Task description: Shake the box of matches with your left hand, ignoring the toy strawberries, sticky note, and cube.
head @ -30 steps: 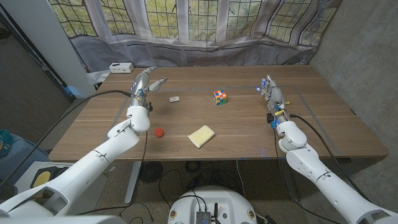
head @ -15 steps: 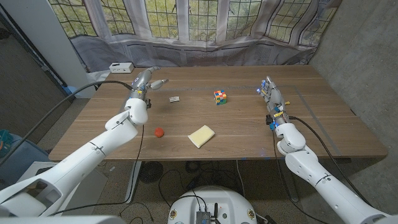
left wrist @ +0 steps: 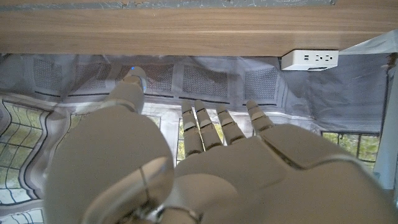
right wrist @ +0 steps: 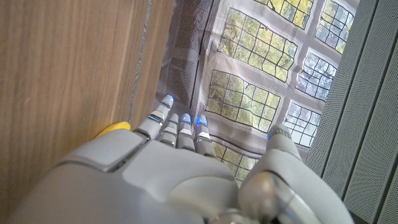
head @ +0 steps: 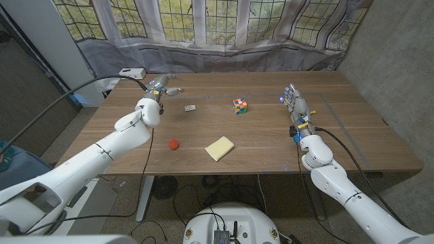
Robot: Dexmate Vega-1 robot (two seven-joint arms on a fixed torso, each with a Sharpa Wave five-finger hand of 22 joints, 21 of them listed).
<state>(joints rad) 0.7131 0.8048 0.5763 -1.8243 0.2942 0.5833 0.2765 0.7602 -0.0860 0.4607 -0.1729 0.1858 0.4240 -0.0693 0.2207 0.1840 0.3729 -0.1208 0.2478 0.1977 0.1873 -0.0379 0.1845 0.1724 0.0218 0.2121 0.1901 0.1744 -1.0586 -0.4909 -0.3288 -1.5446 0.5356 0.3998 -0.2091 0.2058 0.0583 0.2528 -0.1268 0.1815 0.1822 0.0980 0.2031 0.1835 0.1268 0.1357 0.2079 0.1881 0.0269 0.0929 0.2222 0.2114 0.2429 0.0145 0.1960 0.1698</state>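
**Head view: left hand near the matches, nothing held**

Head view shows the left hand (head: pixel 157 86) near the counter's (head: pixel 271 146) far left corner, fingers (head: pixel 173 89) spread and pointing toward the middle, holding nothing. Its wrist view agrees: fingers apart, nothing between them. The matchbox (head: pixel 190 108) lies flat on the counter, near that hand but apart from it, toward the middle and a little nearer the robot. The right hand (head: pixel 296 103) stands at the right side, well apart from the matchbox but close to a yellow object; its fingers lie close together and straight, nothing in them.

The step in hand looks like the reach for the matchbox. To do it well, the left hand should come across and down over the box, fingers wide enough to straddle its short sides, then close firmly before lifting. The box is small and flat, so a pinch from above between thumb and fingers seems safer than a scoop. Lift well off the wood before shaking, and keep the shake short so the box does not slip.

Counts: one matchbox; one cube (head: pixel 239 105), beyond the box toward the right; one sticky note (head: pixel 220 148) near the front edge; one toy strawberry (head: pixel 173 144) visible, left of the note.
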